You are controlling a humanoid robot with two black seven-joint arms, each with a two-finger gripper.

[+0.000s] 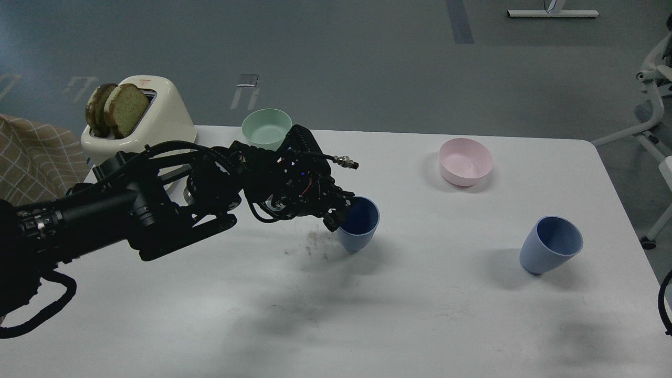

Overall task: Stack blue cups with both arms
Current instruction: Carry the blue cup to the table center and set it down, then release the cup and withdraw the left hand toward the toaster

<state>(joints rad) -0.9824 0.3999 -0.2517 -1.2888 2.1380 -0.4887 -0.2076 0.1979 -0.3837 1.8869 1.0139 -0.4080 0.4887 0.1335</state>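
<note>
One blue cup [362, 231] stands left of the table's middle, mouth up. My left gripper [341, 212] reaches in from the left and straddles this cup's left rim, one finger outside the wall and the other at the inner side; it looks closed on the rim. The cup's base is at or just above the table; I cannot tell which. The second blue cup [551, 245] stands free at the right, mouth up. My right gripper is out of view; only a black cable [664, 304] shows at the right edge.
A pink bowl [466, 161] sits at the back right. A mint-green bowl [266, 128] sits at the back, just behind my left arm. A cream toaster [149, 123] with bread slices stands at the back left. Dark crumbs [315, 244] lie left of the held cup.
</note>
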